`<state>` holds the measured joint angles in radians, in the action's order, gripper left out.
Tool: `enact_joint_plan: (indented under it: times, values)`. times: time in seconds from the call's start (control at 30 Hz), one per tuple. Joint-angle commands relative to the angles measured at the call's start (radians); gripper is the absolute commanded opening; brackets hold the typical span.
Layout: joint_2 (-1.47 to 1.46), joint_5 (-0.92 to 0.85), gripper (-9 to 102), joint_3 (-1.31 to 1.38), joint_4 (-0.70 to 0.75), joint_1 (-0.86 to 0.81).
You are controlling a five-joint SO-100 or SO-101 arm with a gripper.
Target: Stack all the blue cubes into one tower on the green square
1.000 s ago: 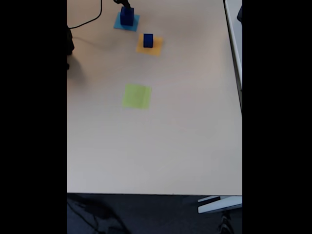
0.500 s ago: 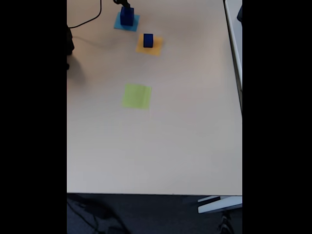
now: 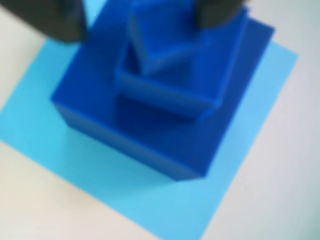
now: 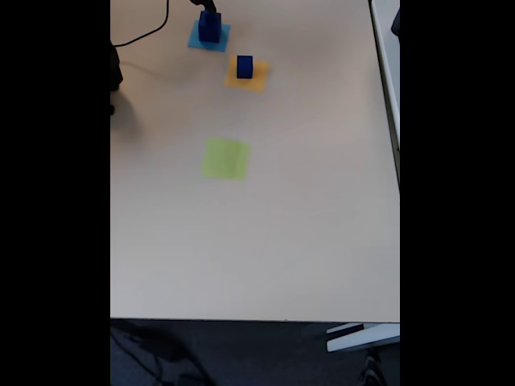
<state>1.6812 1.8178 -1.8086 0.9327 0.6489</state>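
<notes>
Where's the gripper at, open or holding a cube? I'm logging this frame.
Gripper: its dark fingers flank the smallest blue cube atop the stack; whether it grips cannot be told.

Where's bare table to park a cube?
Bare: the table from the green square down to the near edge, plus its right side. Crowded: top left, where the light-blue square, orange square and cable sit.

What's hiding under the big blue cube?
Under the big blue cube lies a flat light-blue paper square, its edges sticking out all round in the wrist view. The paper's middle is covered by the cube, so nothing there can be seen.
</notes>
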Motion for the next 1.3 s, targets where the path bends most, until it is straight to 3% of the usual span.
enact_joint_plan:
  times: [0.0,1.27]
  values:
    - [0.002,0.003,10,0.063,0.005,0.002]
    - [-0.002,0.057,13,0.14,0.005,0.031]
